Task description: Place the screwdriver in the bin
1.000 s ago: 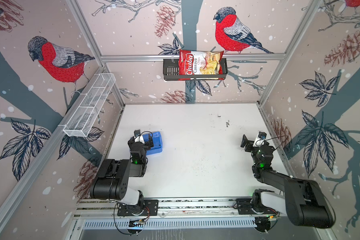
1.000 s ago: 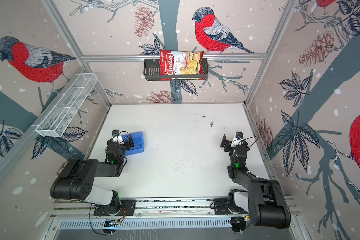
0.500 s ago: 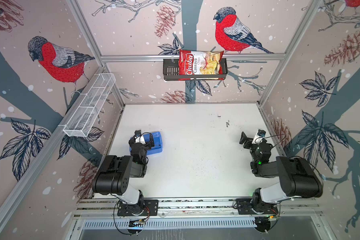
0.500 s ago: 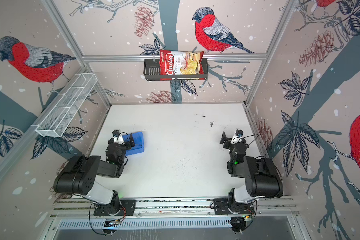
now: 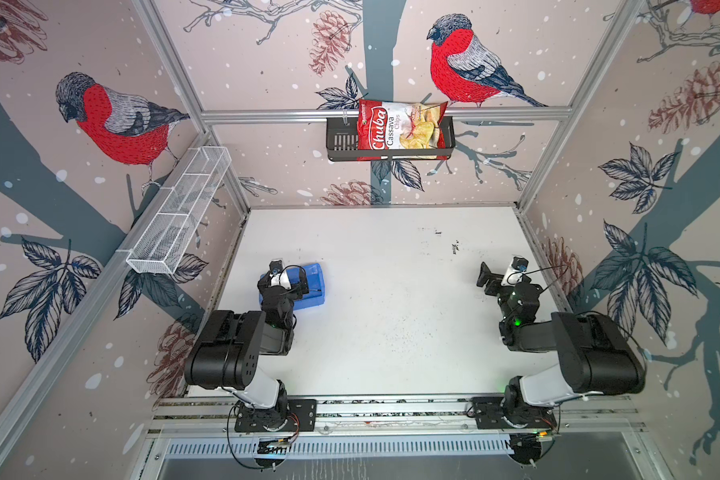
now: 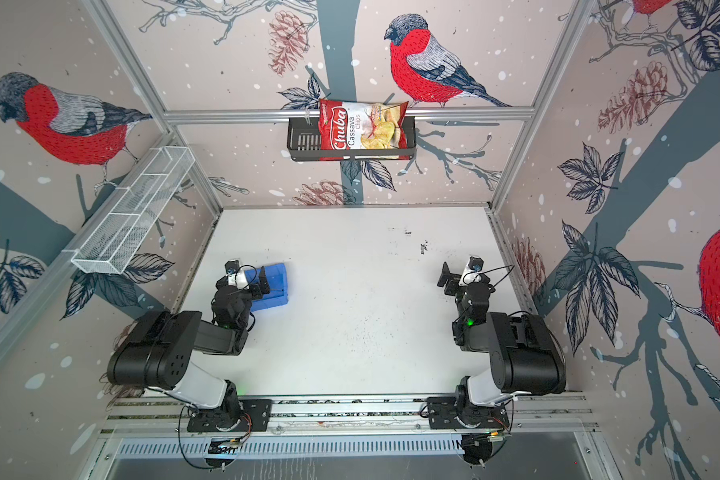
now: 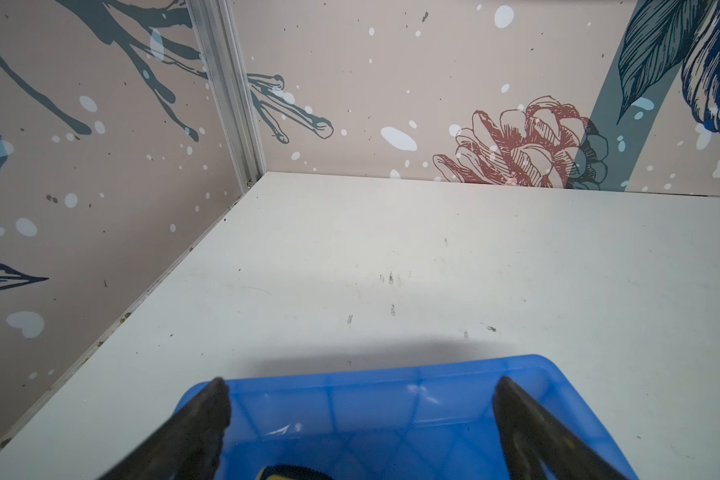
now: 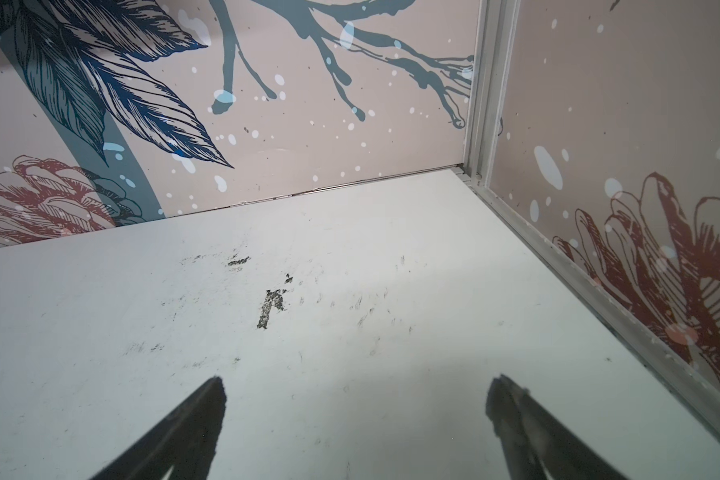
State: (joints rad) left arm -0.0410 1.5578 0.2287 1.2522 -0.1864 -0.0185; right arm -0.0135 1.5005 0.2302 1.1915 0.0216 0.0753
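Observation:
The blue bin point(image 5: 313, 291) point(image 6: 278, 291) sits on the white table point(image 5: 391, 324) near the left wall. The screwdriver lies inside it. Its thin dark shaft point(image 5: 315, 288) shows in both top views, and a bit of its black-and-yellow handle point(image 7: 296, 473) shows in the left wrist view. My left gripper point(image 5: 284, 282) point(image 7: 362, 390) hangs just over the bin point(image 7: 391, 407), open and holding nothing. My right gripper point(image 5: 500, 276) point(image 8: 354, 386) is open over bare table near the right wall, far from the bin.
A long white wire basket point(image 5: 179, 216) hangs on the left wall. A black slotted basket point(image 5: 339, 141) with a red chips bag point(image 5: 400, 129) hangs on the back wall. Patterned walls enclose the table on three sides.
My right arm's rear link has swung up and back toward its base. The grippers stay open and almost in place, the left one still over the bin.

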